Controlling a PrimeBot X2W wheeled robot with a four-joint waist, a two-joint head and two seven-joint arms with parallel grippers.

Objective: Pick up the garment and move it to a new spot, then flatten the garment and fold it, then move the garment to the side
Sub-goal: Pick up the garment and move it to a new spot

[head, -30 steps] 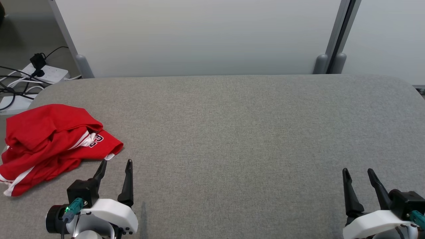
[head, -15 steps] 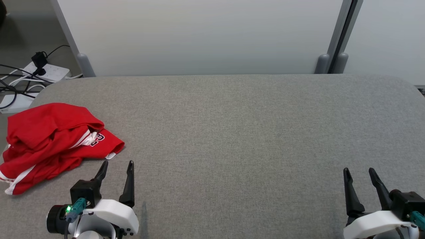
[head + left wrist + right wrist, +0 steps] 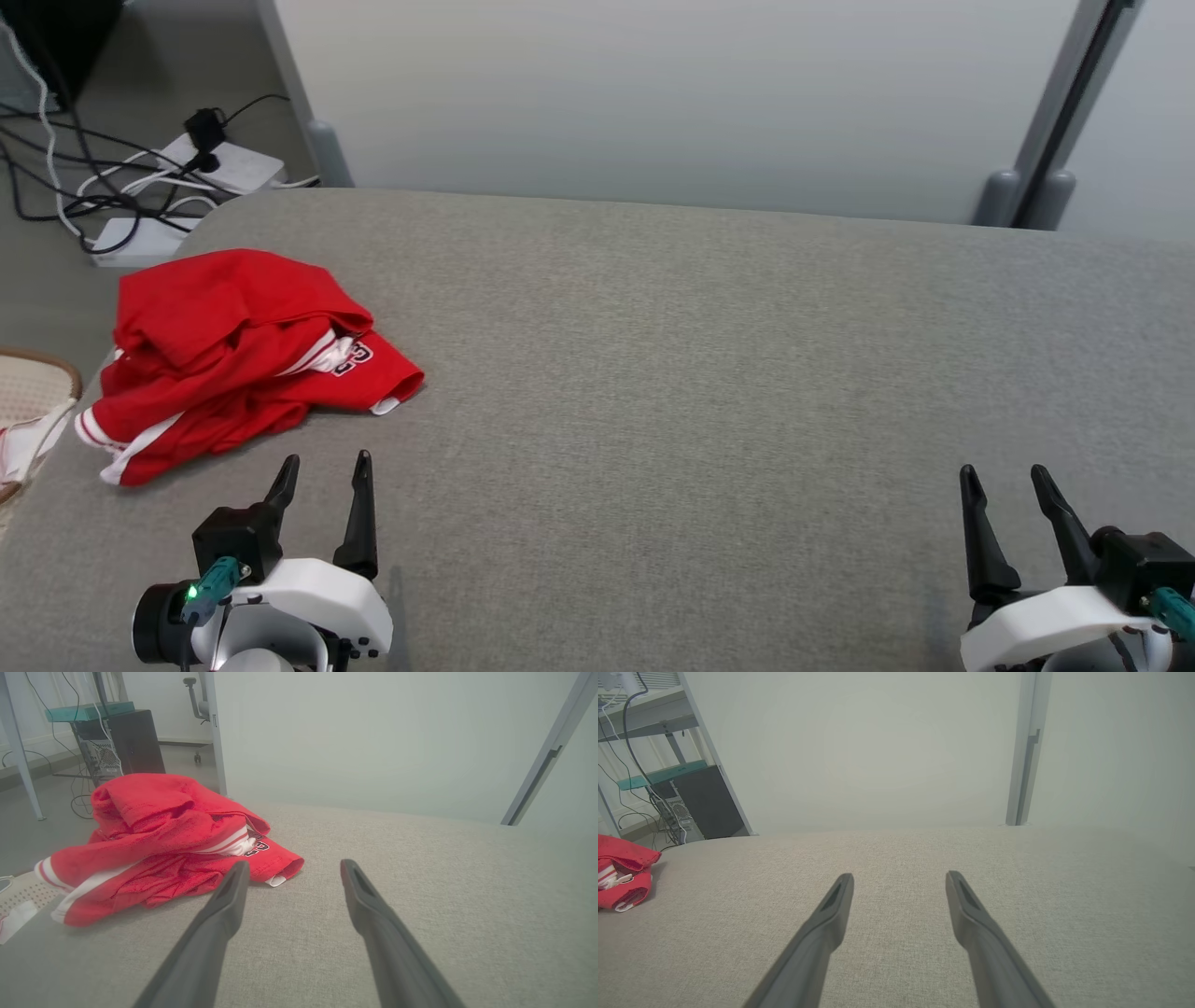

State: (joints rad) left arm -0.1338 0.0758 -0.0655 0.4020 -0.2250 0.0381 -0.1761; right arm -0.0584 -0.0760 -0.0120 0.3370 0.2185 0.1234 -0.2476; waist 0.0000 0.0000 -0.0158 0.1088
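Note:
The garment (image 3: 233, 355) is a red piece with white stripes and dark lettering, crumpled in a heap near the left end of the grey table (image 3: 700, 392). In the left wrist view the garment (image 3: 159, 844) lies just ahead and left of my fingers. My left gripper (image 3: 324, 464) hovers open a short way in front of the heap, apart from it, holding nothing. My right gripper (image 3: 1001, 471) stands open and empty at the table's near right. In the right wrist view the garment (image 3: 621, 877) shows at the far left edge.
White partition panels (image 3: 653, 93) rise behind the table. Power strips and cables (image 3: 168, 177) lie on the floor at the far left. A woven basket (image 3: 33, 392) sits off the table's left edge. A computer tower (image 3: 121, 742) stands beyond the garment.
The head camera has turned left, so the whole picture has shifted right and a basket has come into view. Both grippers have swung a little left and stay open; the garment lies as before.

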